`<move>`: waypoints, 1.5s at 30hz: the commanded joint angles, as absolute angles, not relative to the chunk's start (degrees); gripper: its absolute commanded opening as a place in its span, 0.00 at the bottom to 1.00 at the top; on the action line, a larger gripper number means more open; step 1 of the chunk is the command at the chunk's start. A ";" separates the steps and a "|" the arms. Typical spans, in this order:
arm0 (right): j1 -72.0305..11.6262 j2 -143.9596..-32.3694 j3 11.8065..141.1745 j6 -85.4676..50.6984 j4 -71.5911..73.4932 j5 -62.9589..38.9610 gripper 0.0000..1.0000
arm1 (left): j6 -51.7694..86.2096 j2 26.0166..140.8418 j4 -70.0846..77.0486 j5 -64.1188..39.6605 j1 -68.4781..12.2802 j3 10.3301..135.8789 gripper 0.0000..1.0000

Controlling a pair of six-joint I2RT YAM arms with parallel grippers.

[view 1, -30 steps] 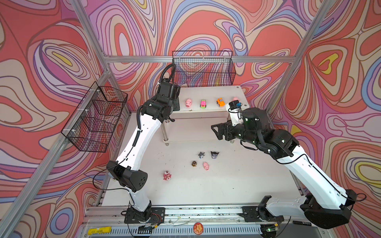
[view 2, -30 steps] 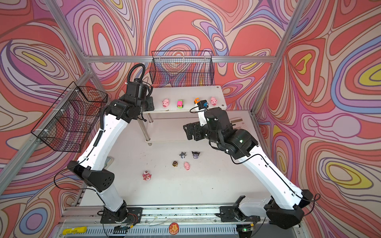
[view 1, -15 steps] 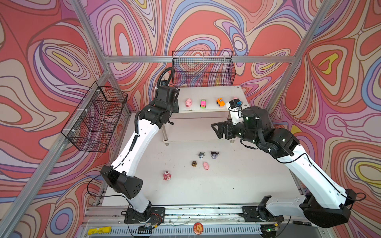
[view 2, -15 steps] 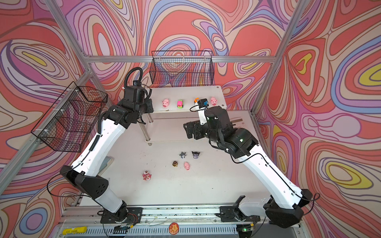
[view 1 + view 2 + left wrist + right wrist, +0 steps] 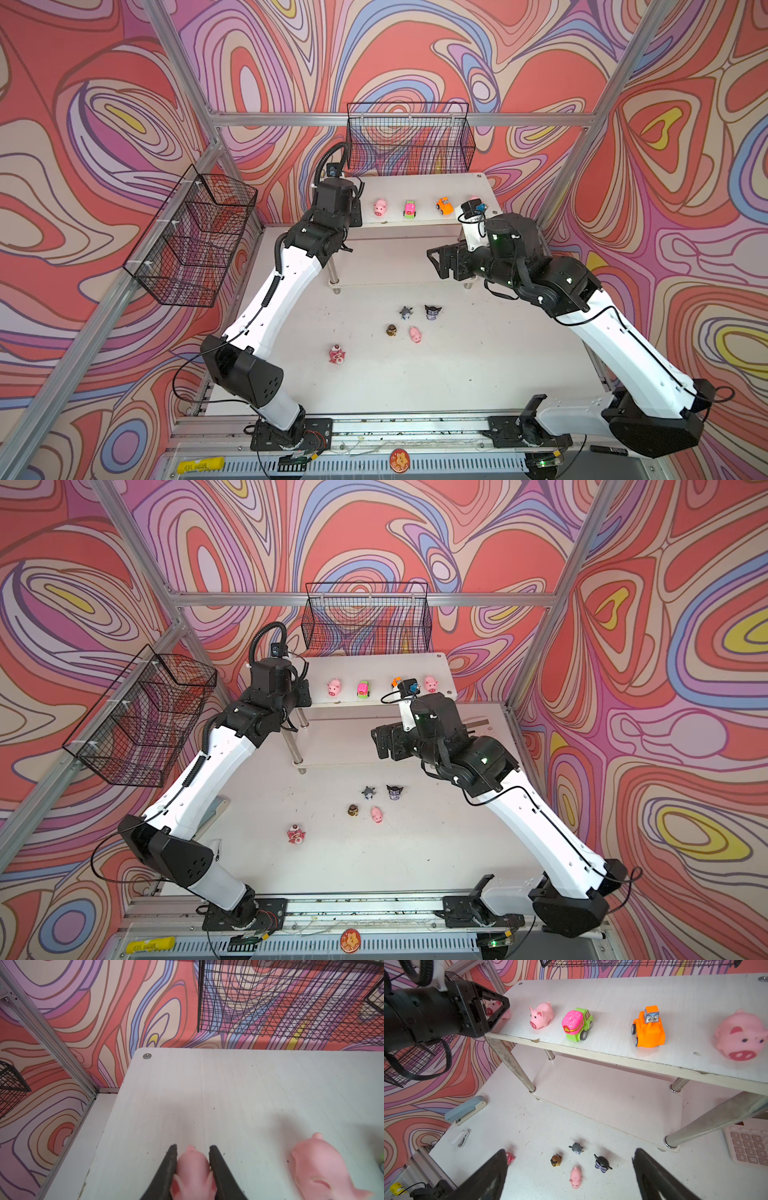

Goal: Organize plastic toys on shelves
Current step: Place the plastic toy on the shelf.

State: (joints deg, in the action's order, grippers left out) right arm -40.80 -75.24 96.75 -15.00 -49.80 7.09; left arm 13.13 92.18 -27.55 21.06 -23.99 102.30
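1 pink pig (image 5: 193, 1172) is pinched by the left gripper (image 5: 193, 1146) over the shelves (image 5: 249, 1095).

Bench (image 5: 457, 374): white, scuffed top.
Black wire basket (image 5: 409, 137): hung on the back wall.
Tiered wire basket (image 5: 195, 241): black, on the side wall.
Blue-grey stapler (image 5: 466, 1109): lying flat near the bench edge.
Small white stapler (image 5: 462, 1138): near the blue-grey one, not touching it.
Pink-keyed calculator (image 5: 749, 1147): only partly in view.
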 commanded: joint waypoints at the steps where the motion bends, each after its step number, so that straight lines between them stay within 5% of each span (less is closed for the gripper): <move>1: -40.36 -76.19 98.26 -14.16 -50.36 7.81 0.98 | 9.87 91.04 -22.77 21.64 -23.69 100.54 0.30; 33: -39.90 -77.02 99.31 -14.86 -50.71 6.26 0.99 | 10.67 86.34 -24.62 19.46 -23.65 100.95 0.56; 45: -39.88 -73.76 97.94 -16.60 -51.77 10.52 0.98 | 13.70 75.21 -29.85 17.58 -23.77 101.33 0.66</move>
State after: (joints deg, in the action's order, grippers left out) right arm -40.14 -76.29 98.04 -15.57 -50.96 8.03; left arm 11.66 79.07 -26.57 18.85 -23.99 101.58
